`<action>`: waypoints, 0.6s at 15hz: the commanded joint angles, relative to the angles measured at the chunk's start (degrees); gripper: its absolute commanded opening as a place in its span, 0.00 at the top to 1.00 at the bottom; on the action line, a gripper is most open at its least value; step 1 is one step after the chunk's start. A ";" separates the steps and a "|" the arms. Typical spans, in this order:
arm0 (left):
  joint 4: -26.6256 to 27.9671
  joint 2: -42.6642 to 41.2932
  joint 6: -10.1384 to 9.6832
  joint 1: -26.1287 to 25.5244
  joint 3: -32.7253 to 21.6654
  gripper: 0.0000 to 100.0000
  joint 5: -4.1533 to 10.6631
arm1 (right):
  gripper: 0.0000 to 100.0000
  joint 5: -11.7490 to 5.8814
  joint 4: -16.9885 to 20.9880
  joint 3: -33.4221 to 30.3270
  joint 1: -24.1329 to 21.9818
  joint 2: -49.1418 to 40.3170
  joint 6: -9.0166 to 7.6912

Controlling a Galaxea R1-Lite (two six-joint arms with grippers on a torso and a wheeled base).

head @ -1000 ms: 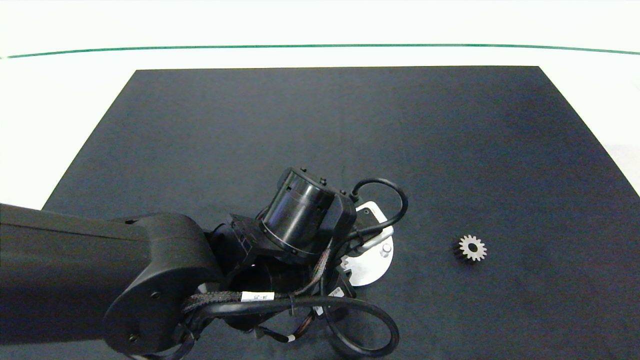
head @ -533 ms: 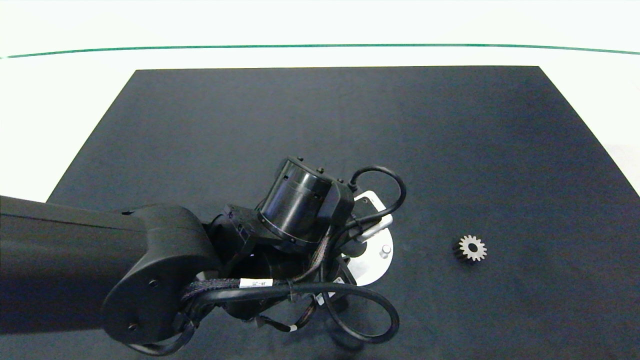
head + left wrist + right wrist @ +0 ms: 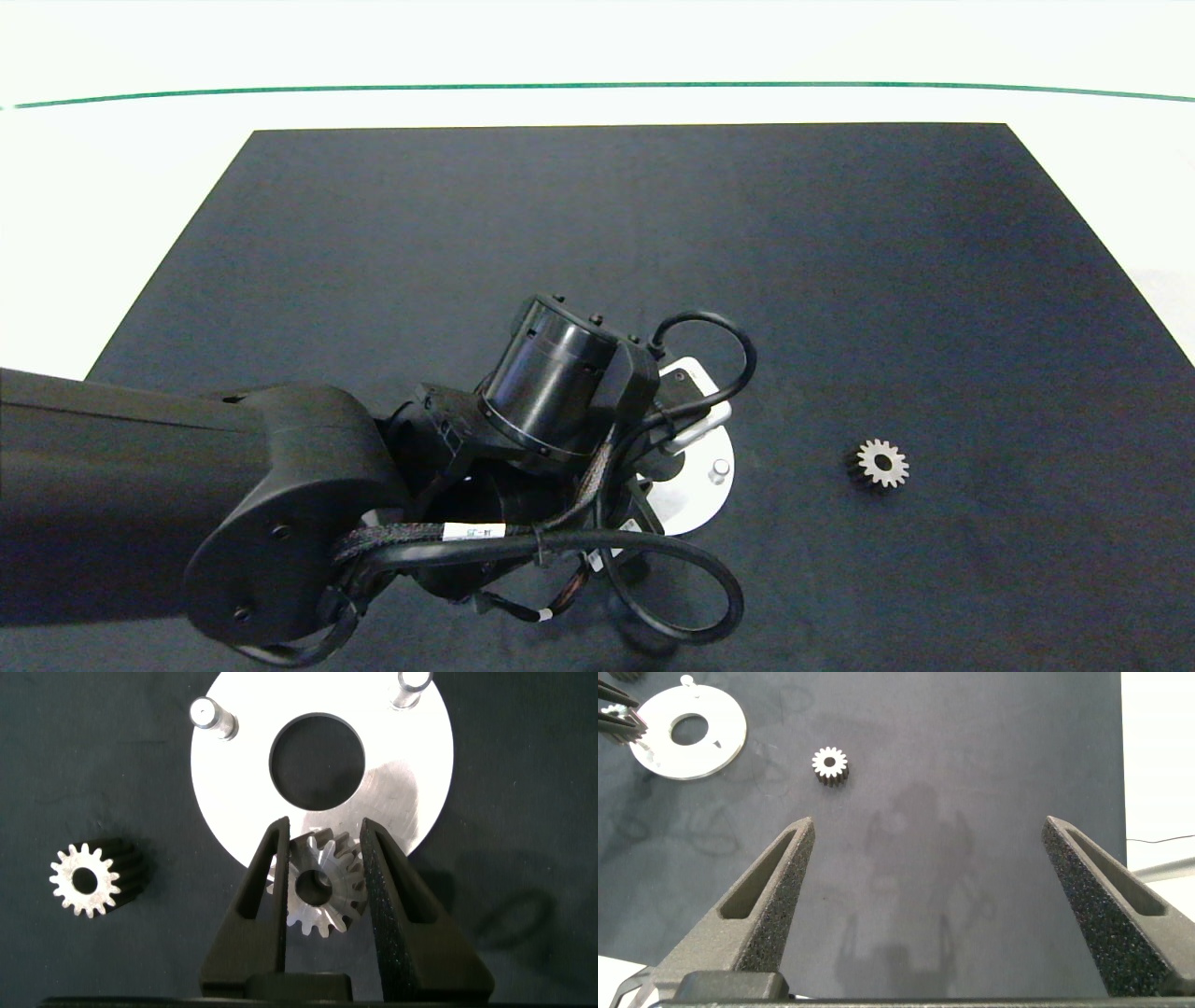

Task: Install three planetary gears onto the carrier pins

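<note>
In the head view the dark left arm [image 3: 280,504] covered most of the flat white round disc with a large centre hole [image 3: 702,499], leaving only one short white carrier pin [image 3: 719,469] in sight. The left wrist view showed what the arm hid: the left end effector [image 3: 324,889] was closed on a small silver-grey metal spur gear [image 3: 322,885], gripped between its two fingers over the disc's edge, on the opposite side of the centre hole from two bare pins [image 3: 210,716] [image 3: 409,688]. Whether that gear sat on a third pin could not be told. A second identical gear [image 3: 89,877] lay on the black mat [image 3: 84,775] just beside the disc, apart from it.

A third gear [image 3: 880,463] lay alone on the mat, well to the side of the disc away from the left arm; the right wrist view also caught it [image 3: 829,763]. There the right end effector [image 3: 926,905] hung wide open above bare mat, well apart from the disc and holding nothing. The mat covered a pale worktop [image 3: 112,187].
</note>
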 commanded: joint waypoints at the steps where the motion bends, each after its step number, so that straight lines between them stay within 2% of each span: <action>1: 0.00 -0.02 -0.25 -0.19 0.16 0.87 0.10 | 0.00 -0.02 0.17 -0.30 0.02 0.22 -0.07; 2: 0.00 -0.02 -0.33 -0.27 0.16 0.00 0.10 | 0.00 -0.02 0.17 -0.39 0.02 0.22 -0.07; 9: 2.46 -1.34 -0.33 -0.27 -1.25 0.00 0.10 | 0.00 0.07 0.17 -0.30 0.02 0.74 -0.07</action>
